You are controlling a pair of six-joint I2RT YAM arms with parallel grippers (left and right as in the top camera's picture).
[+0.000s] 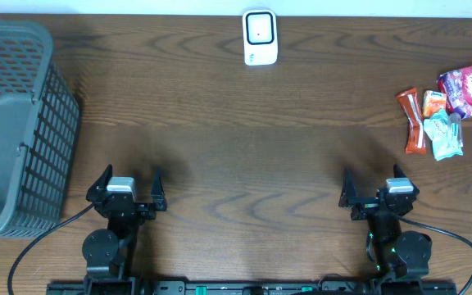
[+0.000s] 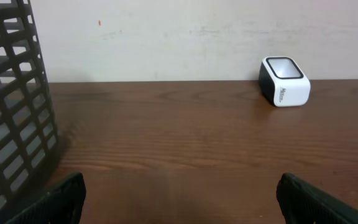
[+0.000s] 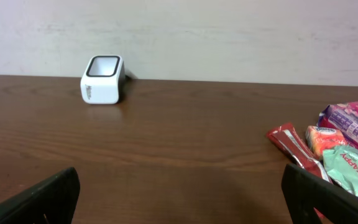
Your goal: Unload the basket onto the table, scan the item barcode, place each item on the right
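At the far left of the table (image 1: 236, 147) stands a grey mesh basket (image 1: 15, 123), its slatted wall also filling the left edge of the left wrist view. Near the front edge, right of the basket, the left gripper (image 1: 129, 183) rests low over the wood with its jaws spread wide and nothing between them; its two dark fingertips (image 2: 55, 200) show only at the lower corners of its own camera, with bare tabletop between. At the far edge, about midway across, sits the small white barcode scanner (image 1: 260, 38), its dark-framed window facing up, close to the pale wall. Further right, near the front edge, the right gripper (image 1: 373, 185) likewise stands fully spread and holds nothing, its fingertips (image 3: 42, 199) apart in the lower corners of the right wrist view. At the far right lie the snack packets, bunched together and touching: a red bar (image 1: 412, 121) nearest the middle, an orange packet (image 1: 433, 102) beside it, a pale green packet (image 1: 445, 135) on the near side and a purple-pink packet (image 1: 469, 88) furthest back, all well apart from the scanner and from both grippers
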